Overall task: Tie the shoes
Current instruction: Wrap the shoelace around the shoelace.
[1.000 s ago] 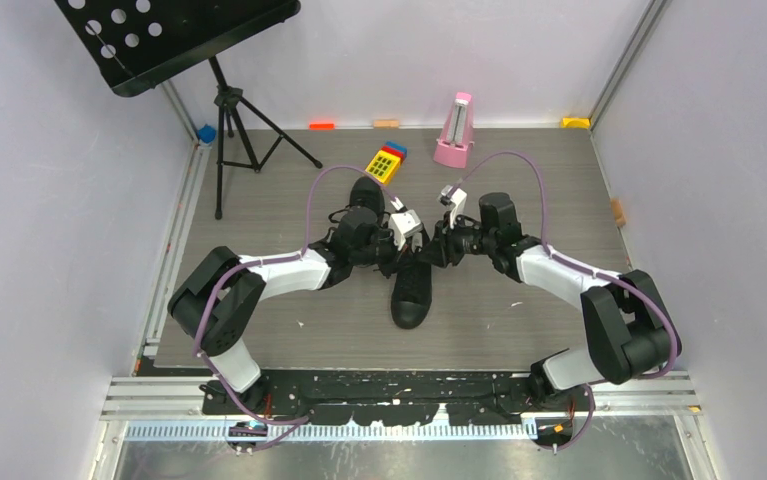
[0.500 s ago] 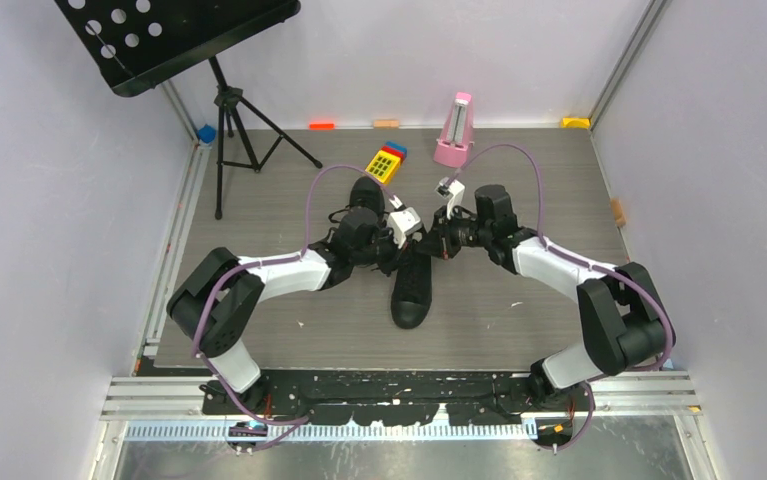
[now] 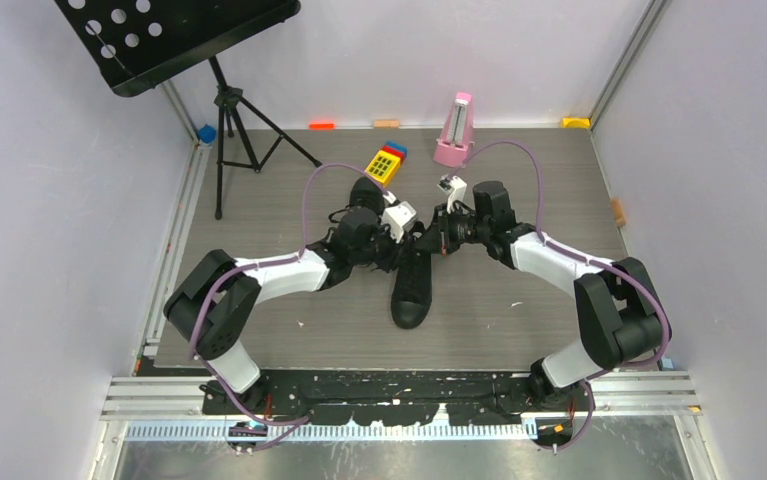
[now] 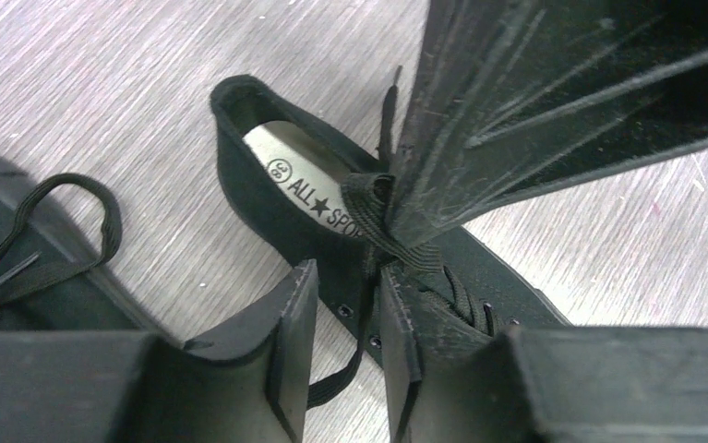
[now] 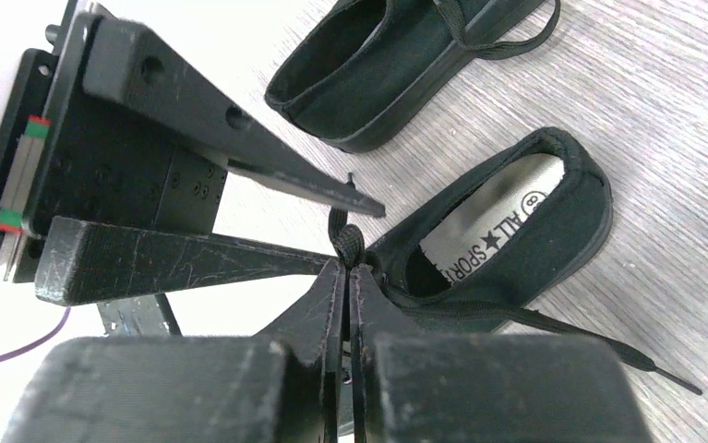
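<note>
Your left tool (image 4: 345,277) is scuffed black; just beyond it the shoe (image 4: 248,189) is black canvas with a pale grey insole (image 4: 299,157) (black lettering and a star printed on it). Its lace (image 4: 368,194), at the tool's tip, is black too. Under both, the worktop (image 4: 101,74) shows grey wood-grain streaks.

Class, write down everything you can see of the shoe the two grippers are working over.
The shoe is a black low-top, canvas by its look, standing upright on the grey table with its toe toward the arms' bases. Its light insole bears printed lettering. A flat black lace is lifted in a fold above the opening, pinched by the right gripper. Another strand runs between the open fingers of the left gripper. No bow shows.
</note>
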Tool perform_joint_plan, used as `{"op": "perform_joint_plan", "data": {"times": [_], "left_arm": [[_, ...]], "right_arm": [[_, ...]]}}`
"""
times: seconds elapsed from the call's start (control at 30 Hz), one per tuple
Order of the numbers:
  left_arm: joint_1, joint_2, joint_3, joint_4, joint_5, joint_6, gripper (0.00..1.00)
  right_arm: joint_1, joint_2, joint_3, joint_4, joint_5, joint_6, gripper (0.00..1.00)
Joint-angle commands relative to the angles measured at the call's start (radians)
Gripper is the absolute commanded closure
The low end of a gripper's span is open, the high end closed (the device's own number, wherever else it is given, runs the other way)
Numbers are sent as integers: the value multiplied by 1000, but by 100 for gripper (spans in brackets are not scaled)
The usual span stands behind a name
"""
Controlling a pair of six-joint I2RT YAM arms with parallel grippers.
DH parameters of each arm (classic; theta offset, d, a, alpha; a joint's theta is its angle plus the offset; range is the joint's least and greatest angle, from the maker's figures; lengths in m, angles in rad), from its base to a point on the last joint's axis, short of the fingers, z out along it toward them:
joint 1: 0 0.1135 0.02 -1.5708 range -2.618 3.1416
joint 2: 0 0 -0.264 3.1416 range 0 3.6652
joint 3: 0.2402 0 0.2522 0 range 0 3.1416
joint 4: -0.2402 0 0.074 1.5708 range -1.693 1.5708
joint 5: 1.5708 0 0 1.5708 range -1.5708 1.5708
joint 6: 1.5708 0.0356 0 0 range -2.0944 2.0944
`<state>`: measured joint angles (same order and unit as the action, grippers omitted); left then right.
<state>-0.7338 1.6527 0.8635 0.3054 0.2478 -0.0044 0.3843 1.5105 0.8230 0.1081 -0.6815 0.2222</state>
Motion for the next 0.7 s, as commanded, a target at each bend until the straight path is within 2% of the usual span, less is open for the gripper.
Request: {"op": "perform_joint_plan", "data": {"times": [0.0,0.2,0.37,0.43,0.5,0.67], "left_arm": [[2,-61,1,-15,-68,-35,66],[5,-144,-40,-68,-108,-100,63],[5,-215,-63,-127,-94,-172,67],[5,-230,-61,-146,-75,-196,76],[5,-220,-54,-143,-23,-216,98],[-5,-125,1,-112,74,-271,100]], "right_arm": [[0,8,24,27,-6,44,100],[-1,12,23,35,-14,54,100],[-4,11,24,40,-20,66,100],[-2,7,24,41,-15,72,100],[-2,6,25,38,-14,75,100],[-3,13,25,52,-31,91,100]]}}
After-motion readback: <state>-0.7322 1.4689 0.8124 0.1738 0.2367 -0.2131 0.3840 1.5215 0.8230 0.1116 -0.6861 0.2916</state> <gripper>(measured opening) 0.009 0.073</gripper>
